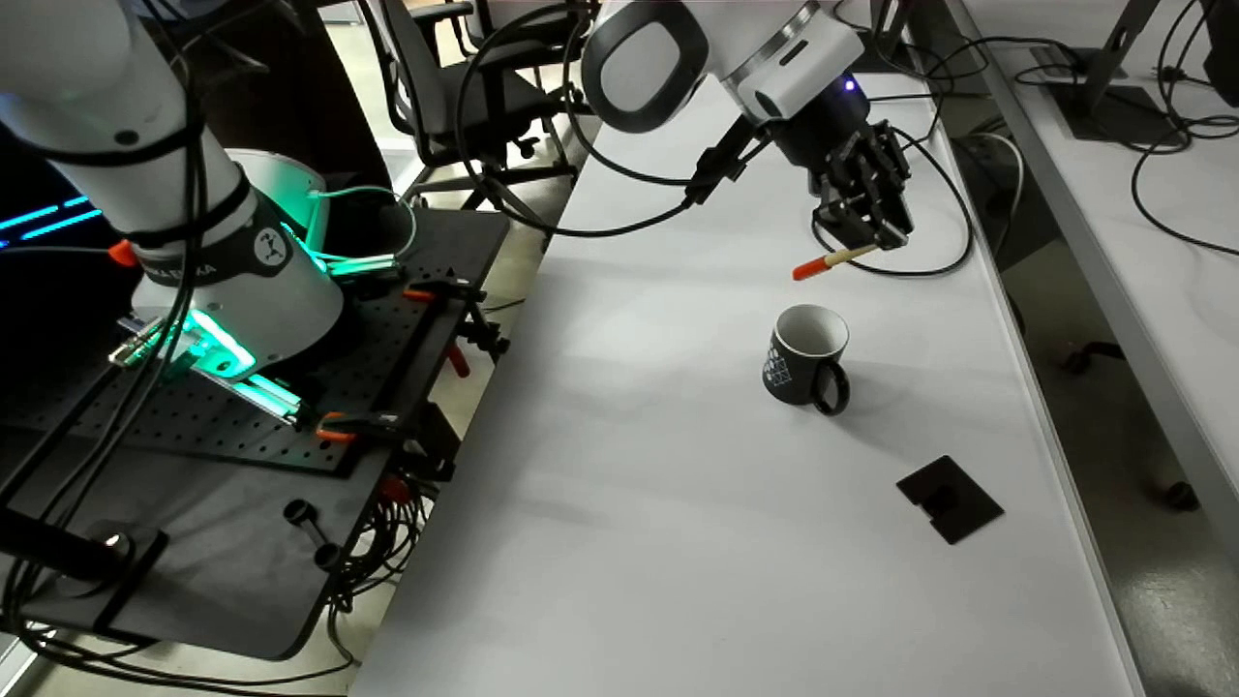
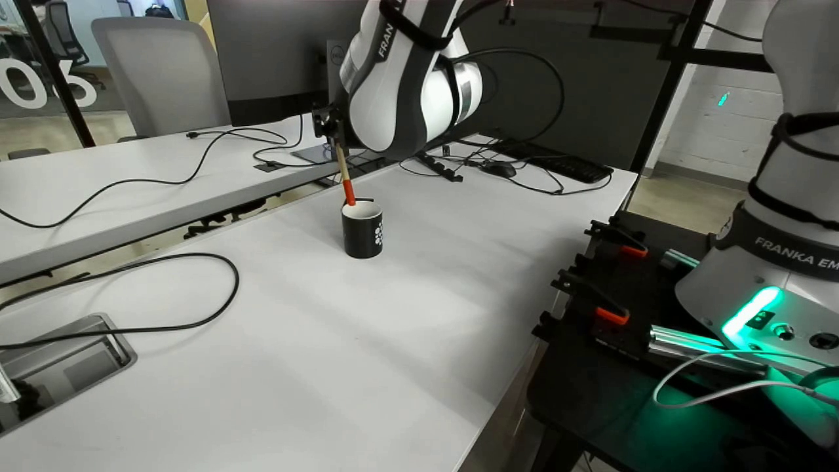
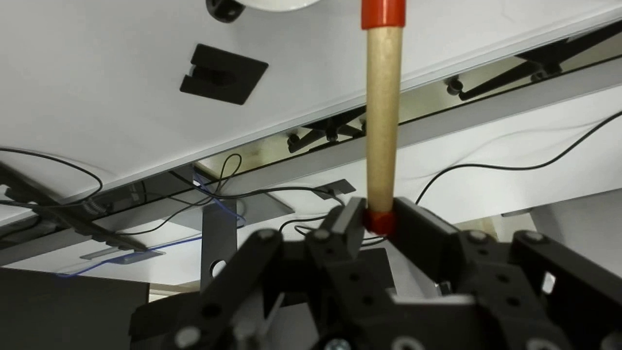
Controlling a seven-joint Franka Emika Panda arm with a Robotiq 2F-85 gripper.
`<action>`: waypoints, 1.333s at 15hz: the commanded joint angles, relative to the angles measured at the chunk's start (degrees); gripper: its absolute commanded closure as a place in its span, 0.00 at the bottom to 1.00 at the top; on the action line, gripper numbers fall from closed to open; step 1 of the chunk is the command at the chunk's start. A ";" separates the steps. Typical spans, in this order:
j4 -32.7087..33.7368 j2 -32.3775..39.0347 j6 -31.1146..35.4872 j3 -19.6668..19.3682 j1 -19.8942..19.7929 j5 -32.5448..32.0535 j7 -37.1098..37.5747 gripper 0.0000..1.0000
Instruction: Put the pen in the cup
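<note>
The pen is a pale wooden stick with a long red end and a small red cap at its held end. My gripper is shut on that capped end, one finger on either side. In an exterior view the pen slants down from my tilted gripper, its long red end apart from the cup. The cup, a black mug with a white inside, stands upright on the table. Seen in an exterior view, the red tip overlaps the far rim of the cup. At the wrist view's top edge only its rim and handle show.
A flat black square piece lies on the white table near the cup. A loop of black cable rests under the gripper. Beyond a gap stands a second white table with cables. A keyboard is at the far end.
</note>
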 commanded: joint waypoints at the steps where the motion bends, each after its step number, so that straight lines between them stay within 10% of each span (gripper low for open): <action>1: 1.97 4.77 0.13 -6.50 6.85 3.80 4.86 0.95; 9: 0.59 11.20 0.15 -11.48 13.14 6.55 12.84 0.95; 20: 1.01 10.26 0.14 -8.38 11.05 8.89 10.16 0.79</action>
